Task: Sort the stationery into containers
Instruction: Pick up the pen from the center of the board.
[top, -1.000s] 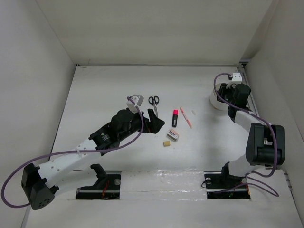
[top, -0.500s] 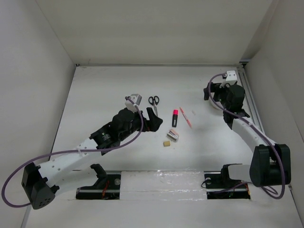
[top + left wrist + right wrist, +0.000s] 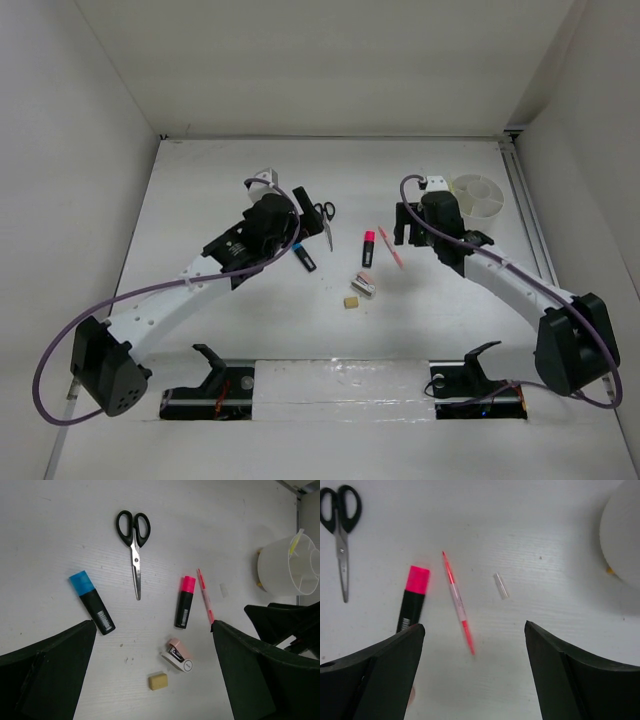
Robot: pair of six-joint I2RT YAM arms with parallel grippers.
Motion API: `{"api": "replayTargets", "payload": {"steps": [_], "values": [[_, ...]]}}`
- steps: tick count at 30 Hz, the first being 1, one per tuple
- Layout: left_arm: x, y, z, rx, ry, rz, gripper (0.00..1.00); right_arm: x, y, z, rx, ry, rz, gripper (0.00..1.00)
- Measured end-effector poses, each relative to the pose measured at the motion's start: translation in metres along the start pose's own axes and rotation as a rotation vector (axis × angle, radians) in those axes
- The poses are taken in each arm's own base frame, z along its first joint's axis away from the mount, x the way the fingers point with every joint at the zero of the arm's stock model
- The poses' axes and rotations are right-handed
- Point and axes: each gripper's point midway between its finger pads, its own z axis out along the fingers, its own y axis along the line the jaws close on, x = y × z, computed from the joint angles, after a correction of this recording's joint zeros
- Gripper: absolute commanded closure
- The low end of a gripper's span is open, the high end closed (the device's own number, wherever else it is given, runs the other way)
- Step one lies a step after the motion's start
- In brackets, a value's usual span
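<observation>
Black-handled scissors, a blue-and-black highlighter, a pink-and-black highlighter, a pink pencil, a grey-pink sharpener and a tan eraser lie loose on the table. The round white cup stands at the back right with a pale yellow pencil in it. My left gripper hovers open and empty above these items. Left of the cup, my right gripper is open and empty over the pink pencil.
A small clear cap lies on the table between the pink pencil and the cup. White walls close the table on the left, back and right. The two grippers face each other across the items.
My right arm has swung left from the cup to above the pink pencil, leaving the cup uncovered. My left gripper has drawn back and left, and the blue highlighter now shows.
</observation>
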Motion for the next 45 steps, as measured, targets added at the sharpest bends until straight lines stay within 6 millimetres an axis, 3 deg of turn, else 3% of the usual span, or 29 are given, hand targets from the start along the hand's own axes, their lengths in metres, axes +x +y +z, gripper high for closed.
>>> {"api": "replayTargets", "payload": {"steps": [4,8,10,13,17,23,30,35,45], "values": [[0.000,-0.004,0.006,-0.007,0.006,-0.014,0.00,0.017,-0.013,0.001,0.055,0.069,0.023,0.18],[0.013,-0.018,0.024,-0.008,0.065,-0.007,0.00,0.027,-0.034,0.009,0.102,0.121,0.060,0.25],[0.022,-0.033,0.035,-0.008,0.098,0.013,0.00,0.032,-0.043,0.015,0.122,0.154,0.074,0.25],[0.041,-0.067,0.051,-0.001,0.151,0.059,0.00,0.037,-0.044,0.018,0.107,0.180,0.083,0.33],[0.063,-0.095,0.062,0.019,0.198,0.096,0.00,0.028,-0.043,0.023,0.080,0.187,0.097,0.38],[0.070,-0.091,0.062,-0.004,0.226,0.098,0.00,0.017,-0.044,0.028,0.056,0.180,0.109,0.44],[0.061,-0.093,0.061,-0.019,0.204,0.087,0.00,0.038,-0.038,0.039,0.010,0.254,0.092,0.51],[0.049,-0.100,0.064,-0.024,0.183,0.075,0.00,0.043,-0.021,0.039,-0.030,0.268,0.049,0.53],[0.032,-0.080,0.073,-0.080,0.157,0.059,0.00,0.058,-0.002,0.043,-0.062,0.314,-0.010,0.53]]}}
